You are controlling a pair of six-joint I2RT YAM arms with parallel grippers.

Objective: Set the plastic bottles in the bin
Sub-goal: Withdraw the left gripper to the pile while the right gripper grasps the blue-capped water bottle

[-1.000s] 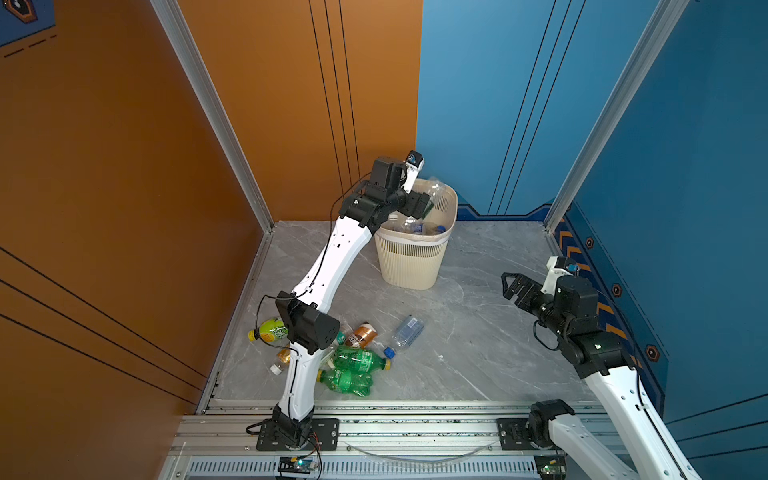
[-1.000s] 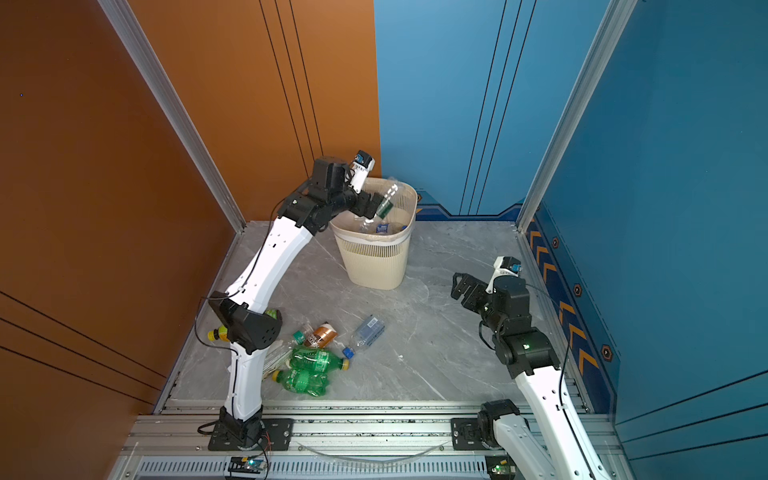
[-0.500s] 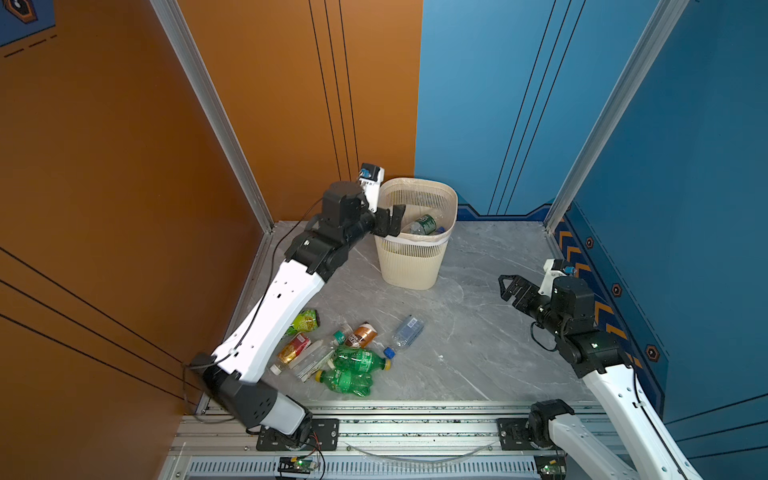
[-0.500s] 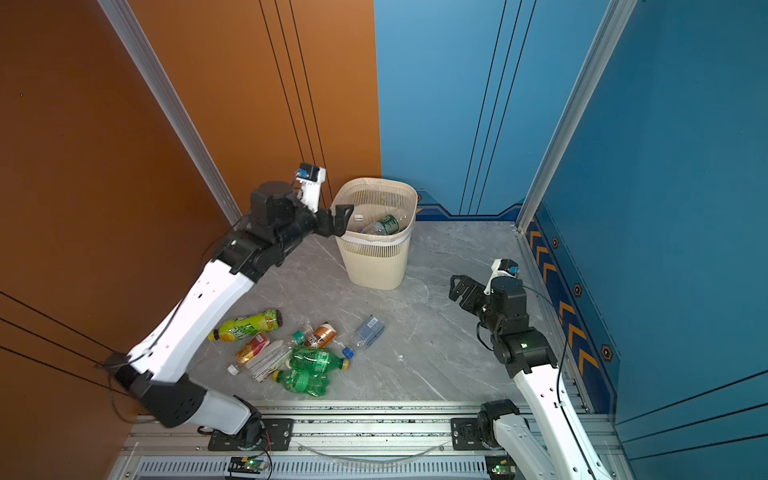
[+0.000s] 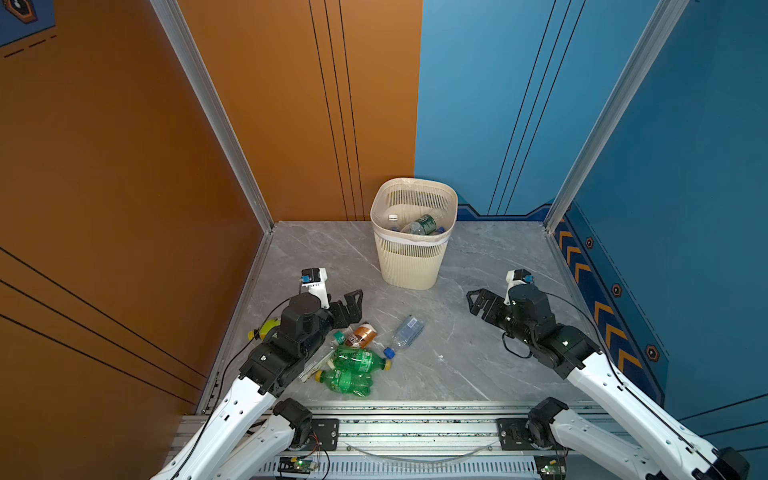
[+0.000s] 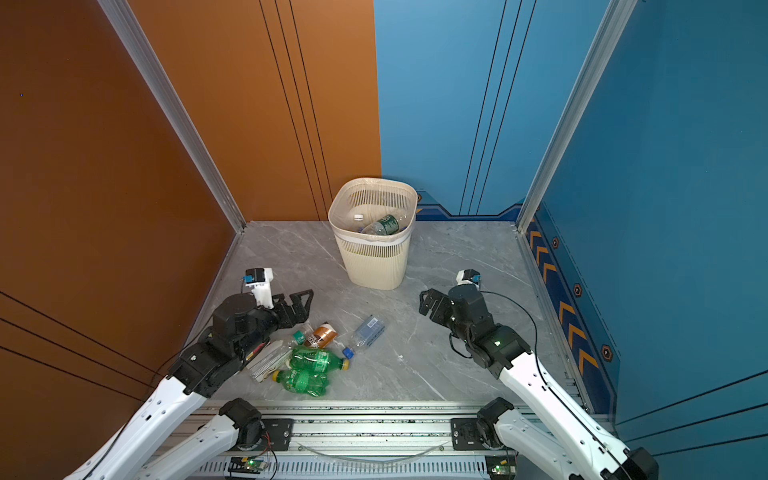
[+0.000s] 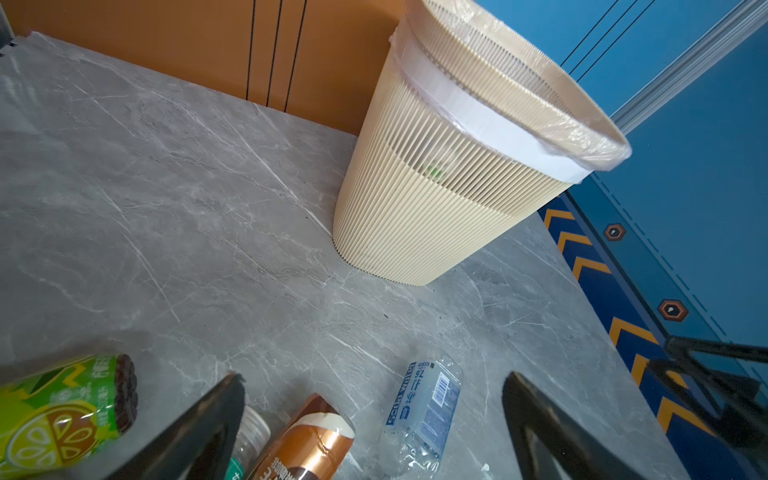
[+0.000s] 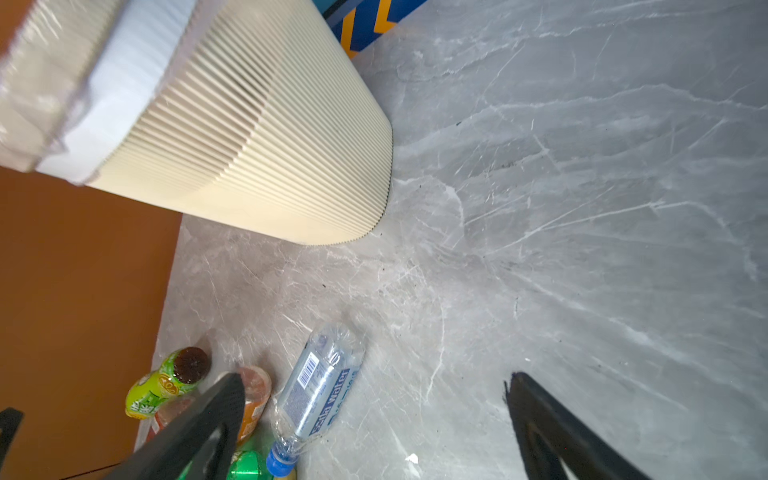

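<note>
1. Five bottles show plainly near the counter's (image 5: 457, 357) front-left corner: two green bottles (image 5: 360, 360), one brown-labelled bottle (image 5: 362, 336), one blue-capped clear bottle (image 5: 406, 332) and one yellow-green bottle (image 7: 62, 411). Others are half hidden under my left arm.
2. The bin (image 5: 411, 266) stands upright at mid back edge, with at least two binned bottles (image 5: 423, 224) showing inside.
3. My left gripper (image 5: 352, 305) hovers wide and empty just behind the pile. My right gripper (image 5: 474, 303) is wide and empty too, well apart from it.
</note>
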